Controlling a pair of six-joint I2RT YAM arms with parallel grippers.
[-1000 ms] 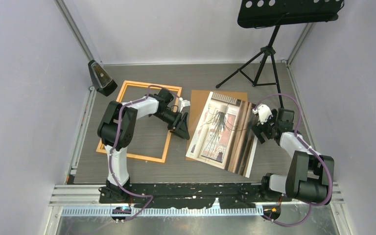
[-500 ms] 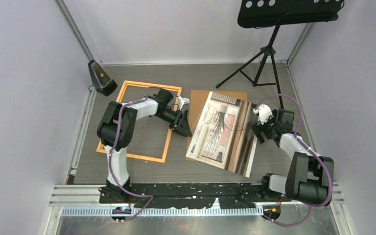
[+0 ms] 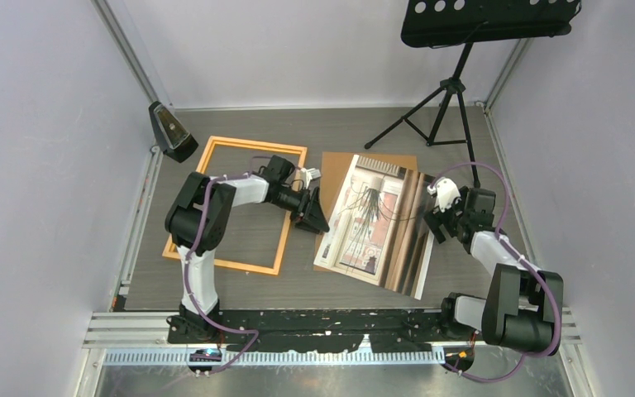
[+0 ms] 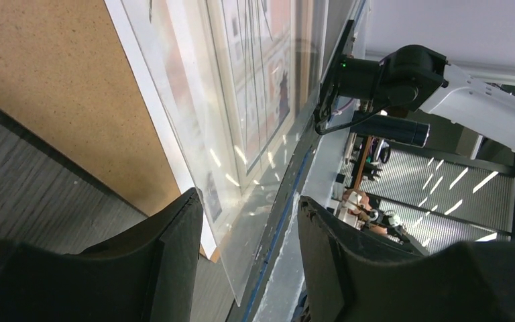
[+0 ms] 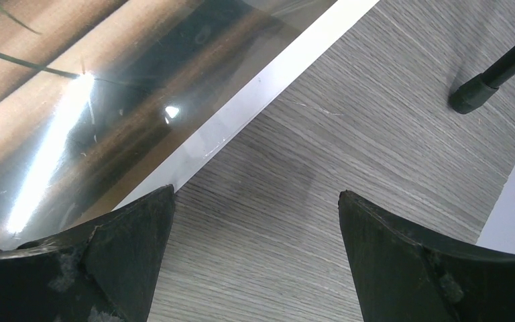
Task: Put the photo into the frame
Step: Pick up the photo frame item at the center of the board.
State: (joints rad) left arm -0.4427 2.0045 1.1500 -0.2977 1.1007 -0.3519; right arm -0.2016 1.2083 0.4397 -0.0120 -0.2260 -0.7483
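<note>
The photo (image 3: 365,219) lies face up on the brown backing board (image 3: 339,165), with a glossy clear sheet (image 3: 409,252) over it, shifted right. The orange frame (image 3: 223,264) lies flat to the left, and my left arm reaches across it. My left gripper (image 3: 314,217) sits low at the photo's left edge. In the left wrist view it (image 4: 249,221) is open, and the clear sheet's corner (image 4: 241,258) lies between the fingers, apart from both. My right gripper (image 3: 440,217) is open over bare table (image 5: 255,201), beside the photo's white border (image 5: 268,80).
A black music stand on a tripod (image 3: 446,91) rises at the back right, one foot (image 5: 473,94) close to my right gripper. A dark wedge-shaped object (image 3: 172,132) leans at the back left corner. Grey walls close in on both sides.
My left gripper slid a little right, toward the photo's left edge, and its jaws narrowed slightly. The right gripper stayed where it was. The photo and frame stayed put.
</note>
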